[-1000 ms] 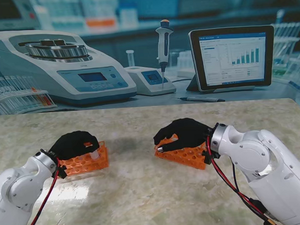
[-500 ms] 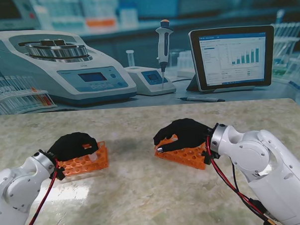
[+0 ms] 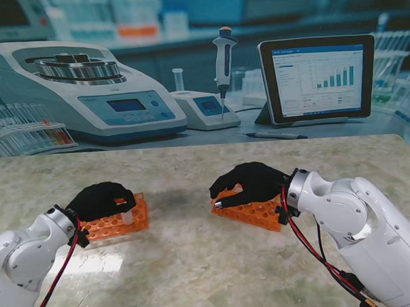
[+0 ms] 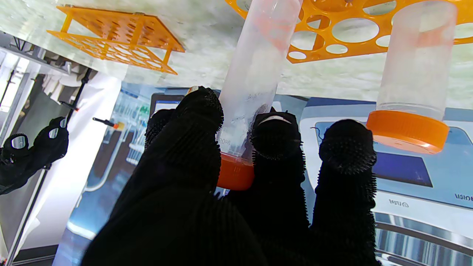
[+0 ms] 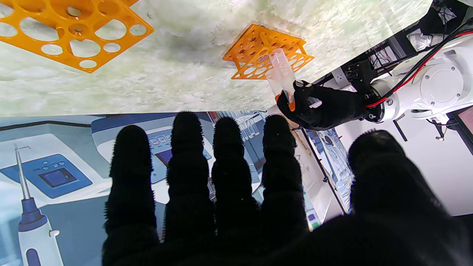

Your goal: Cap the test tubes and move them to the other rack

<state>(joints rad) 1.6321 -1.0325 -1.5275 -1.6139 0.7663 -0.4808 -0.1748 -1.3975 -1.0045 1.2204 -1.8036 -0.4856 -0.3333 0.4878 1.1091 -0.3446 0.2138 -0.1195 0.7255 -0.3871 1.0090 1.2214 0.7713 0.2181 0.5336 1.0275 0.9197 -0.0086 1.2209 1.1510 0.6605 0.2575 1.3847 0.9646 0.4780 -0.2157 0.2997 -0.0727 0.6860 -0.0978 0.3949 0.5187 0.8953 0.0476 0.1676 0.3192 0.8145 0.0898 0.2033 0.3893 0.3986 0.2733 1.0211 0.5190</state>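
Gripping a frosted, orange-capped tube (image 4: 255, 74), nubby black left hand (image 4: 221, 192); right hand (image 5: 236, 192) splayed, empty.

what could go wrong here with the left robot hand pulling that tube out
The left robot hand pinches the capped tube only near its orange cap, so it might slip or tilt. A second capped tube stands close beside it and could be knocked. The light rack might lift with the tube.

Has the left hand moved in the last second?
Barely: the left hand edged slightly left along its orange rack, fingers pinching a capped tube.
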